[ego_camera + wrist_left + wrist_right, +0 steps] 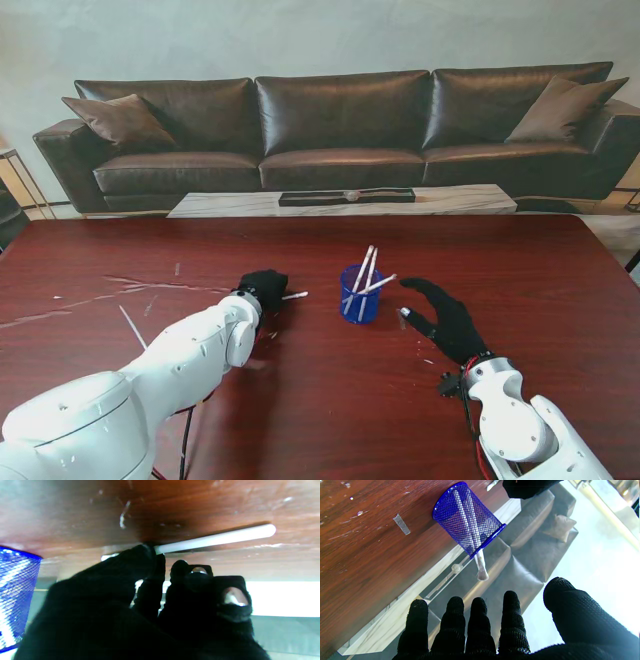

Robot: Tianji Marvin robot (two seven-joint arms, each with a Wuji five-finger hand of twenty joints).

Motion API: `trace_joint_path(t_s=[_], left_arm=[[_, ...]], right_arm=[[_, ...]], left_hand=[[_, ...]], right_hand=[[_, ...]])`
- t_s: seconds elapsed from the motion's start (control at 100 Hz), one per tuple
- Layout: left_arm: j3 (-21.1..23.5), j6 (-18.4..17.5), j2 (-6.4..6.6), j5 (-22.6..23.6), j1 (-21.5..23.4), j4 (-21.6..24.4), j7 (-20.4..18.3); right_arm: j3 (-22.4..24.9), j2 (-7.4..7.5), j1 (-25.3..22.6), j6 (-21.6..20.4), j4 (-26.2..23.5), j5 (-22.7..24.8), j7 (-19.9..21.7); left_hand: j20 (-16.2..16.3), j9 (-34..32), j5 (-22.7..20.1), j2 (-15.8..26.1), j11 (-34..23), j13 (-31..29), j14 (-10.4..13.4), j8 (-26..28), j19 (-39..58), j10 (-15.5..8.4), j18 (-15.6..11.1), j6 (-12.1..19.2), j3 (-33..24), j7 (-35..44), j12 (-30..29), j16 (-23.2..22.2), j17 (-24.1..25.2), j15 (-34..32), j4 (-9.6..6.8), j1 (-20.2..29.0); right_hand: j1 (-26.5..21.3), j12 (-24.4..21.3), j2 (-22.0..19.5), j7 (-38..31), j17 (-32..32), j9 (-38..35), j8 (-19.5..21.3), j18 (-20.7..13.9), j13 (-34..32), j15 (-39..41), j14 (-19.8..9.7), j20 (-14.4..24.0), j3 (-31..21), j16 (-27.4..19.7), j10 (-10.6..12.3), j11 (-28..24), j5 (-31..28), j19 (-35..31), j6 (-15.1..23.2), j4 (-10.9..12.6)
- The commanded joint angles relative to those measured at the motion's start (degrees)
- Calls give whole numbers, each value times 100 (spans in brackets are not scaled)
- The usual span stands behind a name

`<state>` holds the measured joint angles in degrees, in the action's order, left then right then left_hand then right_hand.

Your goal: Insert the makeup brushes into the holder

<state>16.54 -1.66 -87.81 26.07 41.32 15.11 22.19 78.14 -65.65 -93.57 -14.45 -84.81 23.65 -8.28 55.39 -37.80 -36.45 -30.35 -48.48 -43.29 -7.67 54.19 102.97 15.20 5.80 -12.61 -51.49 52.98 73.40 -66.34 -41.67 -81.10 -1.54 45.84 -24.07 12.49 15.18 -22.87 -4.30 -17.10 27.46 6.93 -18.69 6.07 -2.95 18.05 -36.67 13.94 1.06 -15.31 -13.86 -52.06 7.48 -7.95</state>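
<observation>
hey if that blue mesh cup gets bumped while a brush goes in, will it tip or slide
The blue wire-mesh cup holder looks light and stands loose on the smooth red-brown wooden table, so it would probably slide. The white makeup brushes lean out past its rim, so a push up there might tip it.

Even daylight on the stand view; wrist views blurred, background glare blown out.

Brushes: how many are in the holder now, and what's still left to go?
Three brushes already stand in the blue mesh holder. In hand: the left hand is closed on a white brush low at the table, to the holder's left. The right hand hangs open, holding nothing. Left: lift and insert that brush.
</observation>
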Motion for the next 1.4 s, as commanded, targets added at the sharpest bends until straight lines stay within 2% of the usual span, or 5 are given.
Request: trace_joint_path(t_s=[0.0, 0.3, 0.47, 0.89, 1.39], left_arm=[[-20, 2, 39, 12, 12, -13, -50], [-16, -6, 60, 26, 8, -10, -17], [137, 84, 181, 73, 59, 252, 47], [920, 618, 616, 200, 434, 1557, 261], [1848, 965, 922, 318, 1073, 3131, 722]], right_arm=[[-16, -5, -41, -13, -26, 17, 2], [-18, -4, -40, -16, -24, 23, 2], [-22, -4, -36, -12, -20, 19, 3], [-32, -5, -23, -10, -8, 18, 4], [-32, -5, -15, -15, 0, 23, 1]], left_hand=[[-155, -216, -284, -113, -339, -154, 393, 379, 464, 773, -347, -108, -69, 253, 255, 43, -227, -269, -75, -51], [-577, -308, -267, -44, -516, -335, 564, 950, 762, 831, -559, -134, -257, 373, 306, 117, -574, -445, -281, -207], [-653, -333, -279, -43, -539, -358, 611, 1051, 814, 816, -580, -102, -308, 394, 324, 126, -608, -473, -375, -257], [-706, -364, -318, -73, -532, -368, 614, 1100, 853, 801, -584, -66, -349, 373, 335, 128, -612, -497, -484, -300], [-719, -378, -324, -20, -506, -362, 663, 1148, 879, 759, -641, -9, -305, 318, 349, 119, -601, -505, -552, -311]], right_hand=[[99, 43, -64, -8, -3, 141, 11, -71, -77, 2, -94, 135, 90, 43, 32, 104, -59, -56, -8, 98], [101, 45, -66, -6, -4, 139, 11, -73, -72, 0, -94, 135, 92, 42, 41, 100, -51, -55, -5, 98], [99, 44, -65, -6, -6, 143, 10, -73, -75, 2, -91, 135, 94, 43, 37, 108, -56, -54, -13, 98], [98, 44, -66, -9, -8, 145, 12, -73, -70, 1, -88, 135, 96, 42, 42, 115, -56, -54, -14, 98], [99, 47, -67, -8, -6, 141, 11, -69, -75, 3, -84, 136, 96, 43, 36, 110, -54, -55, -8, 98]])
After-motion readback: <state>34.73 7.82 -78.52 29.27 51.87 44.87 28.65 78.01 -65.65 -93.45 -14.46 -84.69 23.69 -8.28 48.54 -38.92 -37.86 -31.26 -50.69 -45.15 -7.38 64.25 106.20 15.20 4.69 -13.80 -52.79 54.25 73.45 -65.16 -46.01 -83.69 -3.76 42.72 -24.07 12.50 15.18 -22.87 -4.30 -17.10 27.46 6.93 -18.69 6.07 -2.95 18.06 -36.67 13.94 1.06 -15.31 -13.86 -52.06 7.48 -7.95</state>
